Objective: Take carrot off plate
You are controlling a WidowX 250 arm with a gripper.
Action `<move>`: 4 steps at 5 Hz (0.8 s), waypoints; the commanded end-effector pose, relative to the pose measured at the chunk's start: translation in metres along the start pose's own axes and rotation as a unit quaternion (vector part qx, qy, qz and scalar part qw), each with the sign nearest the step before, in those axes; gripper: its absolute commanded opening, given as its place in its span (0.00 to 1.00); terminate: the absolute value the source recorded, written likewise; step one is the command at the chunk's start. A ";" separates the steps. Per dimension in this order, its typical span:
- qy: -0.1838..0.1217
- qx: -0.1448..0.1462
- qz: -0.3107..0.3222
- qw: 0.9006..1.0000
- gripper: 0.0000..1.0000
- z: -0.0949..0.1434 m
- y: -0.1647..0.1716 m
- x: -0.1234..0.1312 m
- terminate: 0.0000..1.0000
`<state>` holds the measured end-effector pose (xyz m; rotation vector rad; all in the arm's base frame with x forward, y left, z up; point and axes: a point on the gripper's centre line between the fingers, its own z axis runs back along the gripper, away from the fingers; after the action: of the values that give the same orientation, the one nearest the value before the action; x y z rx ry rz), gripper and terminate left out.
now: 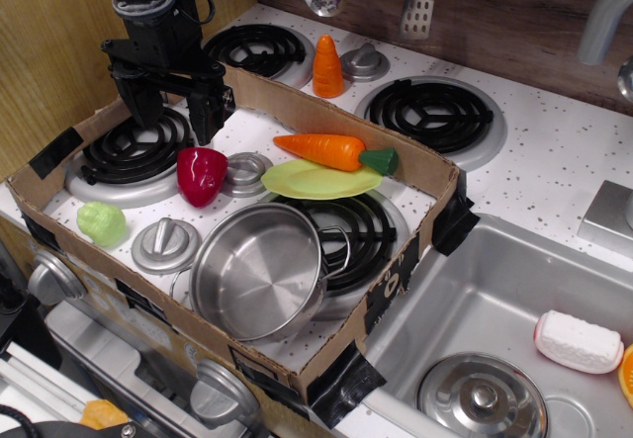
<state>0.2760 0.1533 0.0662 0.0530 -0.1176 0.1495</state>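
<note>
The carrot is long, orange and tapered with a dark green top at its right end. It lies across the far edge of the lime-green oval plate in the middle of the toy stove. My gripper hangs at the left, over the front-left burner, well left of the carrot and plate. Its two black fingers point down with an empty gap between them, so it is open and holds nothing.
A red toy pepper stands just below the gripper. A steel pot sits in front of the plate. A pale green lumpy vegetable lies at the left. An orange cone stands behind the cardboard wall. A sink is at the right.
</note>
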 end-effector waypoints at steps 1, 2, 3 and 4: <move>0.000 0.000 0.000 1.000 1.00 0.000 0.000 0.000 0.00; -0.010 0.029 0.052 0.998 1.00 0.006 -0.014 0.014 0.00; -0.036 0.061 0.119 0.990 1.00 0.015 -0.035 0.028 0.00; -0.019 0.071 0.241 0.968 1.00 0.019 -0.049 0.043 0.00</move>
<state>0.3148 0.1045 0.0758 0.1672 -0.1077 0.6758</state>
